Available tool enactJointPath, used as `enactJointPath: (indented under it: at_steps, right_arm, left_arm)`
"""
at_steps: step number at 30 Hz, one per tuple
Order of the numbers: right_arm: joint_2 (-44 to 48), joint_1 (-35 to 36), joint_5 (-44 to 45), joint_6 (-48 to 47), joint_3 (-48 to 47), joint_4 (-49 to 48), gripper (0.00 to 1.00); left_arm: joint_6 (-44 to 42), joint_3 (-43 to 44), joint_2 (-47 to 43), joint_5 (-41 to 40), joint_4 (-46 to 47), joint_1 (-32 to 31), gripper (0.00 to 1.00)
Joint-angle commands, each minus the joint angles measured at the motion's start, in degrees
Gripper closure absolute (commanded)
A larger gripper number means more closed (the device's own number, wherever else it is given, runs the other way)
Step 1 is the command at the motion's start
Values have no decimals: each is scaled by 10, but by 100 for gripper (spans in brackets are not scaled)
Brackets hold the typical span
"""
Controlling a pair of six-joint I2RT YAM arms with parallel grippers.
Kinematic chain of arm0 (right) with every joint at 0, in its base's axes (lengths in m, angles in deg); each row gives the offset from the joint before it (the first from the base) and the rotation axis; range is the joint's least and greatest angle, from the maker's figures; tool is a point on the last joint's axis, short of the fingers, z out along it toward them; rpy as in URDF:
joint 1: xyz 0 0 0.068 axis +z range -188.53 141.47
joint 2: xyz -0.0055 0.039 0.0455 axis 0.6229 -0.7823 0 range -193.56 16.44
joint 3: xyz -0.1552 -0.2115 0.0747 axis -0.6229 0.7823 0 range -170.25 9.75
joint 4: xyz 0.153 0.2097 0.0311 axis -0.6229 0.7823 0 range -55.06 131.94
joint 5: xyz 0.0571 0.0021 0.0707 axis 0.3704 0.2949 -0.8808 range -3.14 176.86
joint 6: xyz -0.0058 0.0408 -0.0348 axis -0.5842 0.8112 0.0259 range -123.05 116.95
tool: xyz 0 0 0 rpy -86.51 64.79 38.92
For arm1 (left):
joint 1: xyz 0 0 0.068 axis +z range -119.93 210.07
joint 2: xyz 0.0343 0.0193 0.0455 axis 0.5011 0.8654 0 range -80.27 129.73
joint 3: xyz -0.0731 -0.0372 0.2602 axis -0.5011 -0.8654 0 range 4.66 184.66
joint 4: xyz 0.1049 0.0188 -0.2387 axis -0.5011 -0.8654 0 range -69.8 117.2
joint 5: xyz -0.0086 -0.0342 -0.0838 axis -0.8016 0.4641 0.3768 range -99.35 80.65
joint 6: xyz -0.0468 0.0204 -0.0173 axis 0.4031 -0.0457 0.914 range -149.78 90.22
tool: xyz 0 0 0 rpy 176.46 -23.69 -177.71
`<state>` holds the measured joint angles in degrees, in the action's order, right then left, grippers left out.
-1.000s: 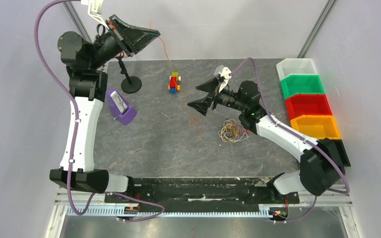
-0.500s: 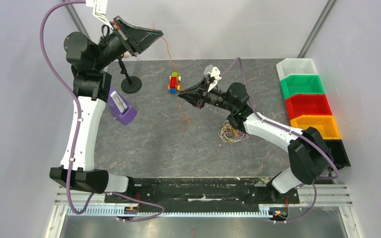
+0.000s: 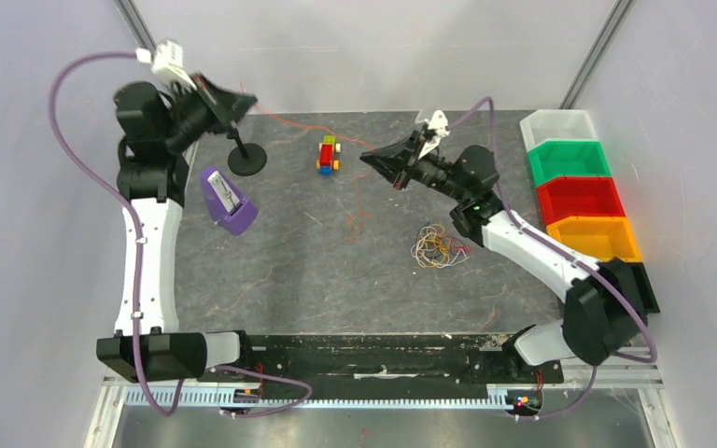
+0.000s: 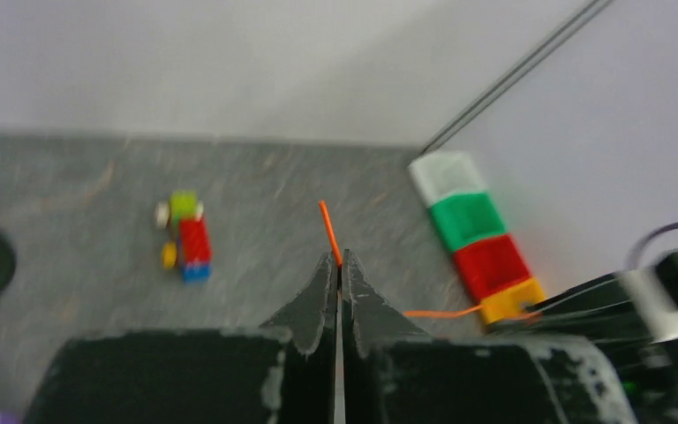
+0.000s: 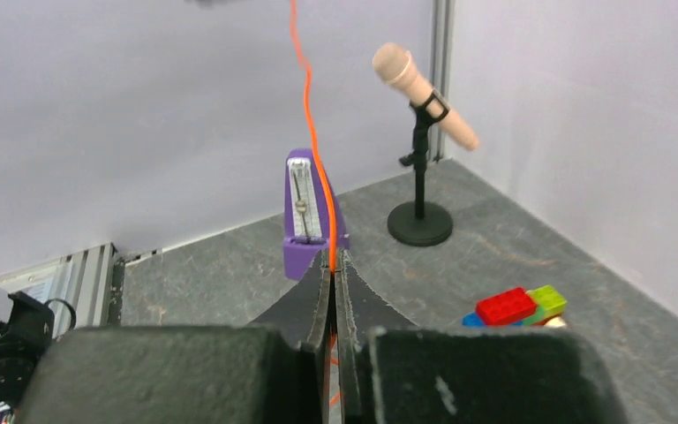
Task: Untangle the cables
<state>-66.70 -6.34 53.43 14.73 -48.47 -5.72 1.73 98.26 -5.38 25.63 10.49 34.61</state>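
Right wrist: orange cable (image 5: 311,132) pinched between closed jaws.

Cables (image 3: 440,246) lie right of metronome (image 3: 227,200), apparently tangled.

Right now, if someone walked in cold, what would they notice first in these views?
A thin orange cable stretched through the air across the far side of the table, the left tool and the right tool both shut on it. Then the tangled bunch of cables lying on the table beside the right arm, and the row of coloured bins along the right edge.
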Motion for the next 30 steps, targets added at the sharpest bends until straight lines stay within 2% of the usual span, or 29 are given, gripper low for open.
enactJointPath:
  at_steps: [1,7,12,15,19,22,23,25,27,30]
  right_arm:
    - [60,-11,-26,19,-15,15,100]
    - [49,-11,-22,119,-58,-20,100]
    - [19,-5,-12,229,-105,-64,100]
    - [14,6,4,274,-107,-88,100]
    - [19,7,15,279,-102,-91,100]
    - [37,-2,6,244,-87,-63,100]
    - [47,-6,3,234,-76,-53,100]
    - [65,-15,-5,212,-53,-35,100]
    - [77,-22,-17,199,-35,-24,100]
    - [86,-26,-38,180,-22,-6,100]
  left_arm:
    - [-132,-126,-25,-59,-128,-25,98]
    - [-114,-244,-10,-47,-92,-171,98]
    - [-111,-270,41,-59,-49,-269,98]
    - [-79,-268,72,-40,1,-309,98]
    - [-66,-268,80,-11,27,-325,98]
    - [-60,-292,43,50,55,-271,98]
    - [-59,-299,28,92,64,-235,85]
    - [-92,-303,2,158,42,-170,47]
    - [-173,-295,-28,186,-24,-112,32]
    - [-288,-282,-77,211,-97,-37,24]
